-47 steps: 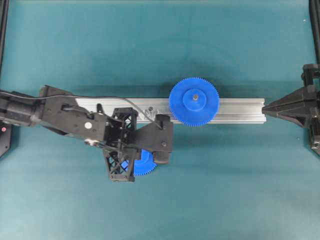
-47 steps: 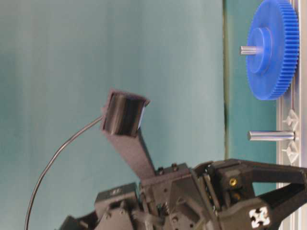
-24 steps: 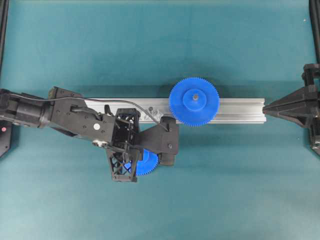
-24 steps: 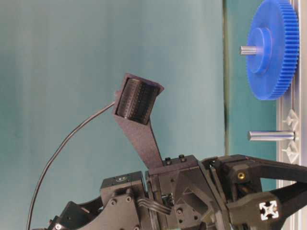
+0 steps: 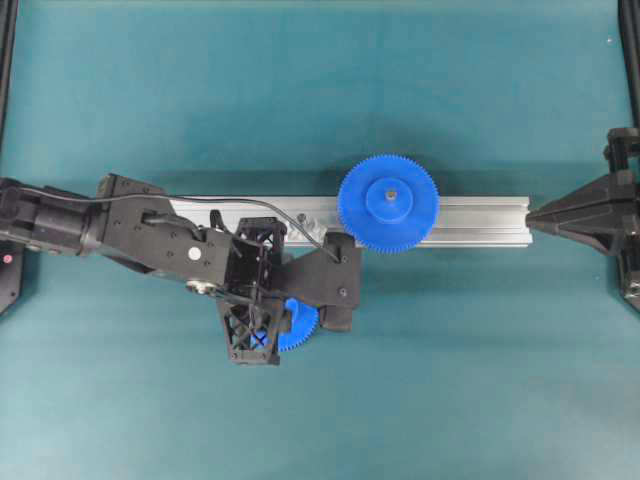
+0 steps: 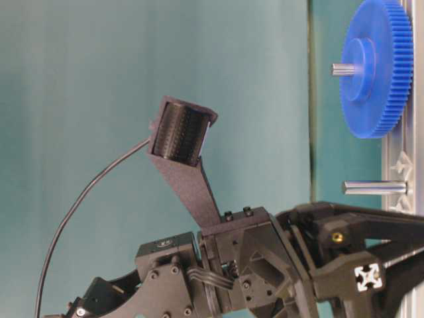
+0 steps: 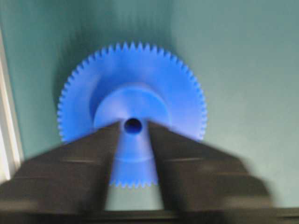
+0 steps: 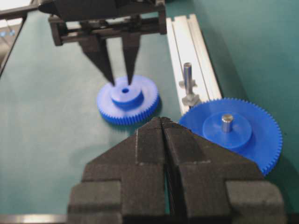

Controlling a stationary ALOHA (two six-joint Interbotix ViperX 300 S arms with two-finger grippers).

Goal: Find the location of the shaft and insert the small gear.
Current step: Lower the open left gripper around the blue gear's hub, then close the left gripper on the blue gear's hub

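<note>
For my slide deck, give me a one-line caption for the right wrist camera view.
Left gripper poised, jaws parted, over the small blue plastic gear beside the upright silvery metal shaft.

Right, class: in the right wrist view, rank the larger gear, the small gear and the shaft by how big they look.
1. Larger gear, though it lies nearer the camera.
2. Small gear.
3. Shaft, clearly the smallest.

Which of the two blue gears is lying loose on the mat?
The small gear, under the left pincer; the large gear sits on the rail.
</note>
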